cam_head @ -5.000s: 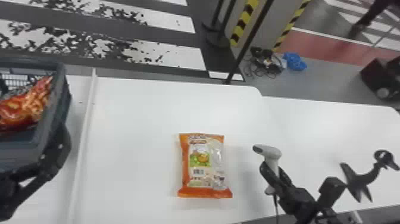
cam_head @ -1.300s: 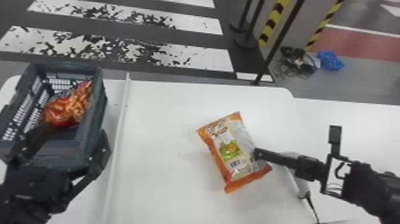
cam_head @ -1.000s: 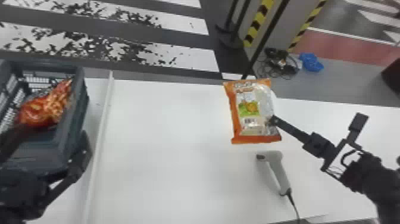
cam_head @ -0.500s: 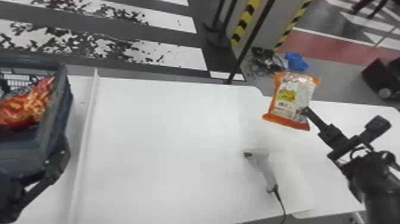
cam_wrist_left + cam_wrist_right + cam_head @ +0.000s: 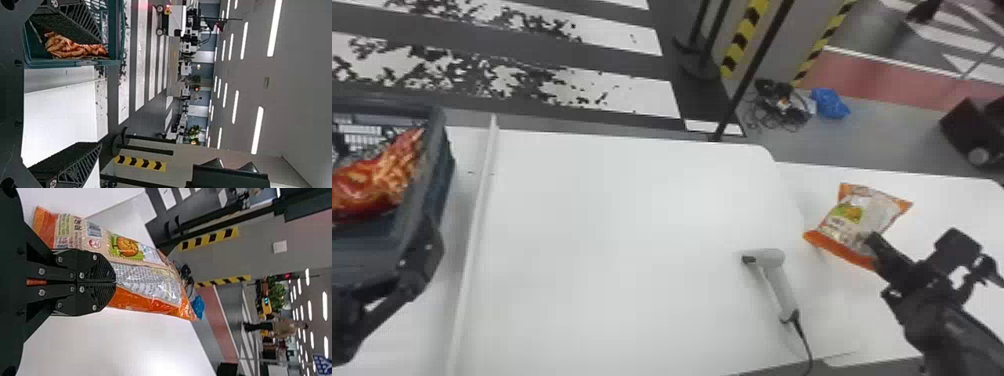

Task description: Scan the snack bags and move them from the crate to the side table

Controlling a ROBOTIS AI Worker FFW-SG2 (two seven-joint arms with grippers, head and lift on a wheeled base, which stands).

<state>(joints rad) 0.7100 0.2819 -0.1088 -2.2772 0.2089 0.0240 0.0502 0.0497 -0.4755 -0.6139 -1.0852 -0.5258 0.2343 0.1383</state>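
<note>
Beyond the white surface (image 5: 632,240), the floor has broad pale stripes, and black posts and yellow-and-black tape (image 5: 743,42) stand past the right tool (image 5: 872,242). That tool has its ribbed black fingers shut on a snack bag (image 5: 857,220), and holds it over the side surface (image 5: 952,200); I can't tell whether the bag touches down. Its packet is glossy and crinkled, orange at the ends, with a barcode, small print and a round orange picture on green. Left of that tool, a pale scanner (image 5: 784,290) lies with its dark cord trailing. Over at the left tool (image 5: 421,265), the fingers stand wide apart with nothing between them, by a slotted plastic crate (image 5: 434,165) with a shiny red-orange bag (image 5: 377,182) inside.
</note>
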